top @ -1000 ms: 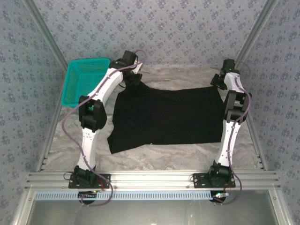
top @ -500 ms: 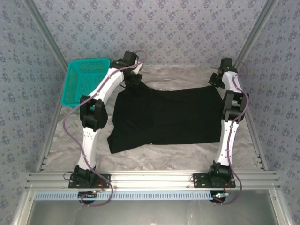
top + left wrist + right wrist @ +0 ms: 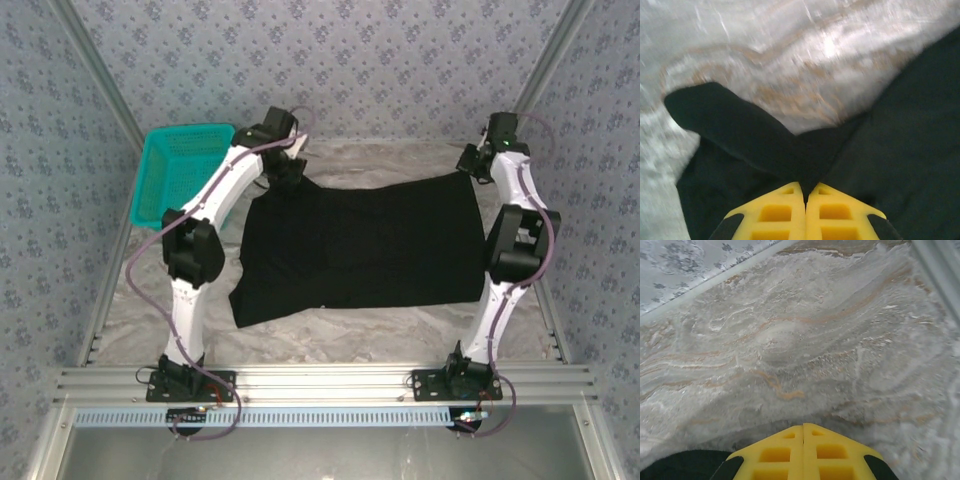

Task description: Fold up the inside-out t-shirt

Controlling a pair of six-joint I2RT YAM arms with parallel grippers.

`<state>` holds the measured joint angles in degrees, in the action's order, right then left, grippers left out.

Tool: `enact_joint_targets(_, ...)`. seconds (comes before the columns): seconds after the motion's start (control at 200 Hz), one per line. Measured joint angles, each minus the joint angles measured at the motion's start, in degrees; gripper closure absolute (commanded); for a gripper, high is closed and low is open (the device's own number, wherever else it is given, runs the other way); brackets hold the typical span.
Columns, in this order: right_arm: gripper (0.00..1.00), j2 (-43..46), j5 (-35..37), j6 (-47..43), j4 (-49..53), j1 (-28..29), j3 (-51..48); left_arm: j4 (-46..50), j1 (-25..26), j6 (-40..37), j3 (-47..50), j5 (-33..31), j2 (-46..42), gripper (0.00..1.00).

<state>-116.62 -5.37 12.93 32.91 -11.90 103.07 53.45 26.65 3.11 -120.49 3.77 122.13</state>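
Shirt (image 3: 360,245) lay long, left to right, on the bench (image 3: 400,322).
Left gripper (image 3: 805,187) pinched its far left corner; right gripper (image 3: 803,428) was shut at the far right corner, hold unclear.

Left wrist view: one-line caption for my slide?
Shut yellow fingers pinch a gathered fold of the black t-shirt over the marbled table.

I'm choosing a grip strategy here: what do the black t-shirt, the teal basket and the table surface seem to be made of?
The t-shirt: soft matte black cloth, likely cotton knit; it lies limp and bunches in folds. The basket: probably rigid teal plastic, with thin perforated-looking walls. The table surface: pale marble-patterned covering, seemingly a rumpled sheet; exact material unclear.
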Motion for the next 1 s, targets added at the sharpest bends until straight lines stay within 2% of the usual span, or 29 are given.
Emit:
enact_joint_targets(0.19,1.00,10.5,2.5,-2.1,-1.2,-1.9,-14.3,-1.4,5.6,3.5,21.6,-0.2,-17.5,0.99)
enact_joint_targets(0.305,1.00,13.8,4.8,-2.0,-1.5,-3.3,-22.3,-2.3,8.5,5.7,32.5,-0.2,-24.5,0.99)
enact_joint_targets(0.515,1.00,14.3,9.4,-0.3,-1.4,-5.3,-30.2,-3.2,12.0,10.1,44.8,-0.4,-26.3,0.99)
enact_joint_targets(0.73,1.00,14.2,11.5,1.7,-2.1,-5.3,-34.0,-5.4,15.0,12.5,49.5,-0.2,-26.5,0.99)
enact_joint_targets(0.839,0.96,13.4,12.3,2.3,-2.0,-5.5,-35.7,-6.8,15.4,12.7,50.6,-0.4,-26.4,0.99)
enact_joint_targets(0.999,0.73,11.8,13.2,3.3,-1.9,-5.6,-36.1,-8.5,15.4,12.9,52.5,0.0,-25.6,0.90)
